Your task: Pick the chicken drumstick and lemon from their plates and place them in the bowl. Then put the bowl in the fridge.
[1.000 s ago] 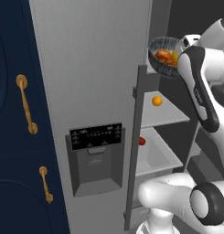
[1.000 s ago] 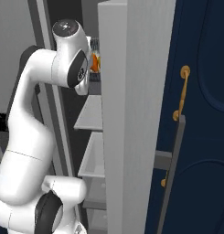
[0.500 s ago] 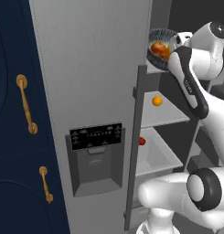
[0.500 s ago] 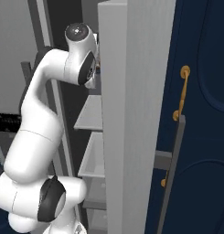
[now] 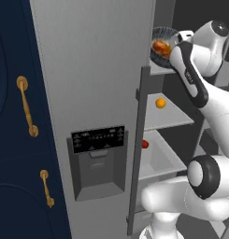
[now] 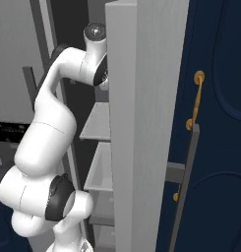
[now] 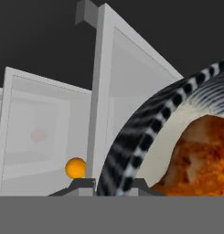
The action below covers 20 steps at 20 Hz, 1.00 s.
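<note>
The dark speckled bowl (image 5: 159, 37) hangs tilted inside the open fridge (image 5: 97, 93), just above its top shelf. My gripper (image 5: 175, 45) is shut on the bowl's right rim. The orange-brown chicken drumstick (image 5: 161, 46) lies in it. In the hand view the striped bowl rim (image 7: 145, 132) runs down between my fingertips (image 7: 85, 183), where my gripper (image 7: 114, 185) clamps it, and the drumstick (image 7: 200, 160) sits close on the right. The lemon is hidden and the plates are out of view.
An orange ball (image 5: 160, 103) sits on the middle shelf and a red ball (image 5: 145, 144) on the one below. The closed door's dark handle bar (image 5: 138, 149) stands close to my arm. Navy cabinets with gold handles (image 5: 27, 112) flank the fridge. The other fridge door (image 6: 141, 123) stands edge-on.
My arm has lifted the bowl a little higher and carried it further left into the fridge, over the top shelf. The balls have stayed put.
</note>
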{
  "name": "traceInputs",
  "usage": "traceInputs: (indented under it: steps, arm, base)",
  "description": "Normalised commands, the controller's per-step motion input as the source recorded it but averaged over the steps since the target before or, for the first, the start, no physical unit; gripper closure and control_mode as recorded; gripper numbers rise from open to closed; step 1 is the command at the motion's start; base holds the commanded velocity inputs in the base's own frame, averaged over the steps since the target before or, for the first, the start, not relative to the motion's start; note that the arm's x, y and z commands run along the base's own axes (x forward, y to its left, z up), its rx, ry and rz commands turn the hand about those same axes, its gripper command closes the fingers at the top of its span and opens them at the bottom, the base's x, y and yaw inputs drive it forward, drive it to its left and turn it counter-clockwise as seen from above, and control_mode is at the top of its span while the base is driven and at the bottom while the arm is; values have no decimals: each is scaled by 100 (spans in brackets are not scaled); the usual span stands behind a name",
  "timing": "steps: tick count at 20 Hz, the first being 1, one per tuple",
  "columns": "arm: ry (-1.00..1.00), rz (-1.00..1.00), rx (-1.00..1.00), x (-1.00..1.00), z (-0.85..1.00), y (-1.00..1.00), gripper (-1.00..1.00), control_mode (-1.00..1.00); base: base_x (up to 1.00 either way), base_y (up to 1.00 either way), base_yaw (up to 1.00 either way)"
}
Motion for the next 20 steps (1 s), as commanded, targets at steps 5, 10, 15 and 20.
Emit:
traceInputs:
  steps: [5, 10, 15, 20]
  arm:
    - [0, 0, 0, 4, 0, 0, -100, -100]
    - [-7, 0, 0, 2, 0, 0, -100, -100]
    - [-26, -1, 0, 0, 0, 0, -100, -100]
    - [-11, -5, 0, -46, 31, 2, -100, -100]
  base:
    - [0, 0, 0]
    - [0, 0, 0]
    - [0, 0, 0]
    - [0, 0, 0]
